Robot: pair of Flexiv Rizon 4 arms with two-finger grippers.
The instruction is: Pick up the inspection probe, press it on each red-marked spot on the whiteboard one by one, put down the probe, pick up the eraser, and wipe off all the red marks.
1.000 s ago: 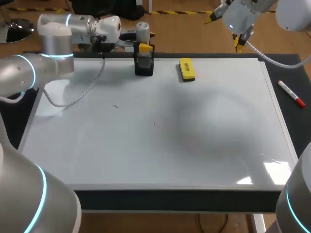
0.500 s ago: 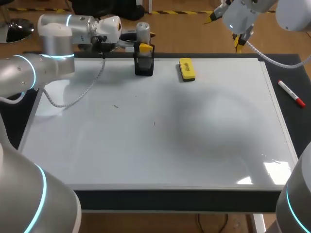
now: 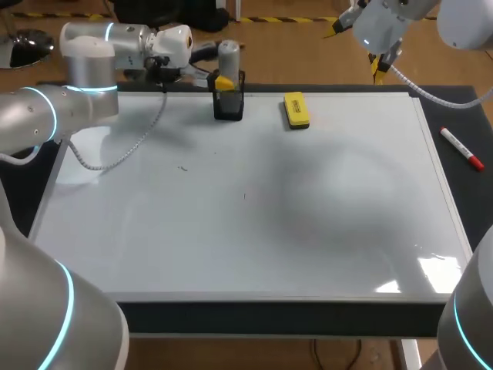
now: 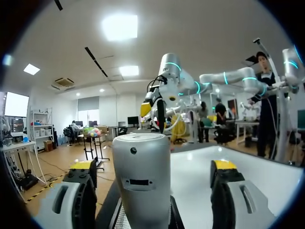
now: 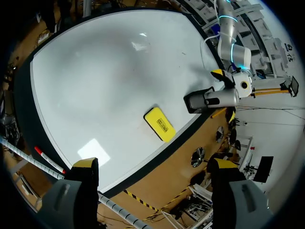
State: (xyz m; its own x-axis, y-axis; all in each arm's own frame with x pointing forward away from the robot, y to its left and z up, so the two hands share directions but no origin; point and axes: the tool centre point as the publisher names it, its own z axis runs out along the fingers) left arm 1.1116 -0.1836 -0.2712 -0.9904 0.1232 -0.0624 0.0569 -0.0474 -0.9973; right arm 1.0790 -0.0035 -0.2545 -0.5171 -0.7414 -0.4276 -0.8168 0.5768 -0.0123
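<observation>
My left gripper wide around one probe | my right gripper wide | one yellow eraser, label unreadable | one marker

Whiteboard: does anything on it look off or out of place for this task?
Yes: the whiteboard shows no red marks, only two tiny dark specks. The yellow eraser lies near its far edge, and a red marker lies off the board, beside it.

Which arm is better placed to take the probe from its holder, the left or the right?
Left. The left gripper is open, with the probe standing between its fingers. The right gripper is above the whiteboard's far edge, apart from the probe.
</observation>
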